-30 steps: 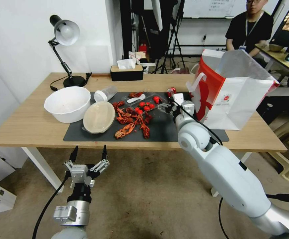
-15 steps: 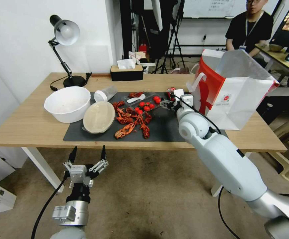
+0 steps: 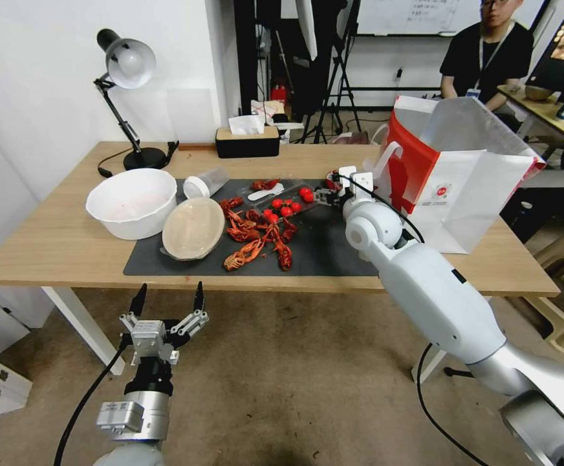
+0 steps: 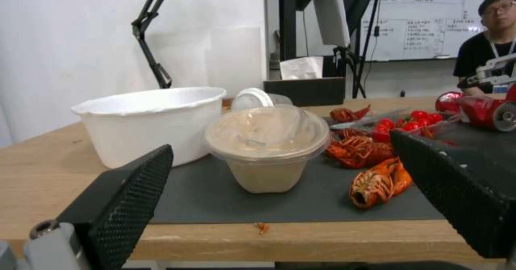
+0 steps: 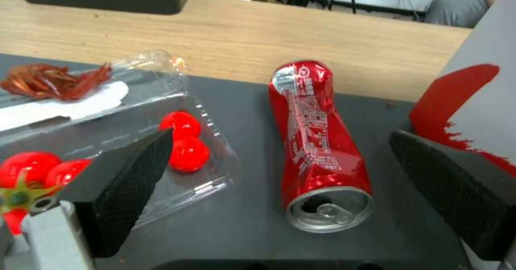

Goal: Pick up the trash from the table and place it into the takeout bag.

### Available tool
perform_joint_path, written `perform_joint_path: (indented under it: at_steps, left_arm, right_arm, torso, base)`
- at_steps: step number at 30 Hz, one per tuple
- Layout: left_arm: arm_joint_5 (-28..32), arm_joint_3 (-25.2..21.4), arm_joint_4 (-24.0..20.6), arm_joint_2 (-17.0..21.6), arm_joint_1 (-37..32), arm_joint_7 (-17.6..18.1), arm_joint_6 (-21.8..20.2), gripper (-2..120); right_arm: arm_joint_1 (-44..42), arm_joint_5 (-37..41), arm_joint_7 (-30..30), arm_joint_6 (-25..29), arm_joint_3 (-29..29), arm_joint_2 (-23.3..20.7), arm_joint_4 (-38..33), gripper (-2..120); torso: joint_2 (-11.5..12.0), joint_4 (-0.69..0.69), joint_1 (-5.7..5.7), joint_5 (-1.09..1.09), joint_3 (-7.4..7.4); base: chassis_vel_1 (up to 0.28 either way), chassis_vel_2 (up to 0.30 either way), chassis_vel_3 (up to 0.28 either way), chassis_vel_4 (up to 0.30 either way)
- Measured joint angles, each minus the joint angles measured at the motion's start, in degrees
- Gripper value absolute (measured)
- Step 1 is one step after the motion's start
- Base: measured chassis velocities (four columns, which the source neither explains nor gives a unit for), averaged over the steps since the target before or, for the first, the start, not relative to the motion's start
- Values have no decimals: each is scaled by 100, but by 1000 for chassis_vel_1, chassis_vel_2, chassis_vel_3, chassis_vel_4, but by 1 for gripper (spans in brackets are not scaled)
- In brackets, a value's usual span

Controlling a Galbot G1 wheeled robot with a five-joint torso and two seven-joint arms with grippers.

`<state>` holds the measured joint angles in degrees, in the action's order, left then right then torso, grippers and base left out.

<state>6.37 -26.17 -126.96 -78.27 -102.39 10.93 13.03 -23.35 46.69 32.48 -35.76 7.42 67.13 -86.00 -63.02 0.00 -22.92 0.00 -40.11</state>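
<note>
From where I sit, my right tool [image 5: 279, 173] is stretched out over the dark grey mat [image 3: 321, 249], fingers spread wide and gripping nothing. The crushed red soda can [image 5: 317, 141] lies on its side on the mat between the two fingers, its open top toward the wrist camera, and neither finger touches it. Taking the can as my landmark: the takeout bag [image 3: 456, 188] stands upright just beside it on the robot's right, mouth open, its red side panel facing the can. On the can's other side lies a clear plastic clamshell [image 5: 134, 113] holding cherry tomatoes [image 5: 185, 143], with a white plastic spoon [image 3: 266, 191] and bits of crayfish shell in its far half. Farther left of the can, a heap of red crayfish [image 3: 256, 236] is spread on the mat. Beyond that stands the round beige lidded container [image 4: 267, 141], level beside the large white bowl [image 4: 150, 121]. A clear plastic cup [image 3: 206, 182] lies on its side behind the container. Well behind the can, a black tissue box [image 3: 247, 139] sits on the tabletop [image 3: 55, 249]; the desk lamp [image 3: 127, 97] stands at the far left corner.

My left tool [image 3: 168, 303] is held just in front of the table's near edge, a little above the tabletop's height, far from the can, fingers wide apart and empty.
</note>
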Motion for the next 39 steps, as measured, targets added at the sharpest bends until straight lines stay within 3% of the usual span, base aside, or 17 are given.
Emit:
perform_joint_path:
  at_steps: [14, 39]
  left_arm:
    - [85, -101, -49, 103, -50, -262, 23, 100]
    - [80, -87, -27, 91, -61, -271, 67, 100]
  right_arm:
    - [200, 57, -90, -190, 37, 63, 357, 100]
    - [565, 186, -192, -475, -48, 217, 1098, 100]
  torso:
    - [0, 0, 1, 0, 0]
    - [0, 0, 1, 0, 0]
  base:
    - [0, 0, 0, 0]
    - [0, 0, 0, 0]
